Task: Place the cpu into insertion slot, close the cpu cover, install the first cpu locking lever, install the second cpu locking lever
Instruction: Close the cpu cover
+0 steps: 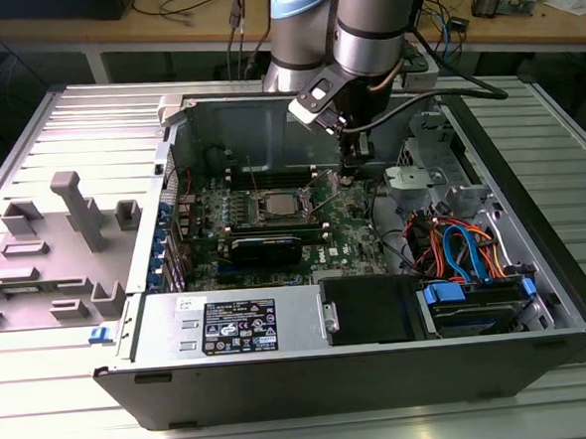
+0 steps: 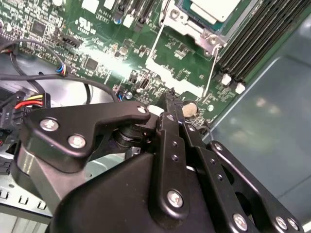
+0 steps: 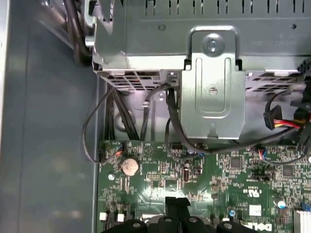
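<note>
cpu [image 2: 214, 8] already in insertion slot [image 1: 253, 207]; cpu cover [image 2: 181, 17] looks down around it; two thin locking levers [image 2: 151, 48] look loose, not hooked yet; claw [image 2: 168, 99] clenched, empty, just beside slot over green board [image 2: 97, 39]

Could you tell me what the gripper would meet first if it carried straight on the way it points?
The gripper would likely meet the green board beside the coin cell, though depth is unclear.
</note>
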Controlling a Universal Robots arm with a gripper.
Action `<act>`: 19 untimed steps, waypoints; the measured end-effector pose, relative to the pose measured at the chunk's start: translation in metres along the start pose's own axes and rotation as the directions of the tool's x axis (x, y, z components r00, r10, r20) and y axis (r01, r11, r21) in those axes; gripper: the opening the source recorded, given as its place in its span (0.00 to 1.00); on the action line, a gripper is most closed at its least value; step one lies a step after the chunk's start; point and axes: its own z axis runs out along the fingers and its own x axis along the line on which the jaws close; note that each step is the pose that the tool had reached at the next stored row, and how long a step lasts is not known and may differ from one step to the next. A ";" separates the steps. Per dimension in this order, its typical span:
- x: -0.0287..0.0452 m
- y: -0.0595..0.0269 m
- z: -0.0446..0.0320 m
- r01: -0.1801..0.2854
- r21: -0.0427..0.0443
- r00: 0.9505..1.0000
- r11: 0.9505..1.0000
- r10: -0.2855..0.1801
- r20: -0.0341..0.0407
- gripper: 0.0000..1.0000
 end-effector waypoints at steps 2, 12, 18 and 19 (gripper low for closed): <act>-0.0001 0.0024 0.0029 0.000 0.000 1.000 1.000 0.000 0.000 0.11; -0.0005 -0.0003 0.0210 0.000 0.002 1.000 1.000 0.000 -0.001 0.11; -0.0002 -0.0058 0.0167 0.000 0.003 1.000 1.000 0.000 -0.006 0.11; -0.0002 -0.0067 0.0162 0.000 0.003 1.000 1.000 0.000 -0.008 0.11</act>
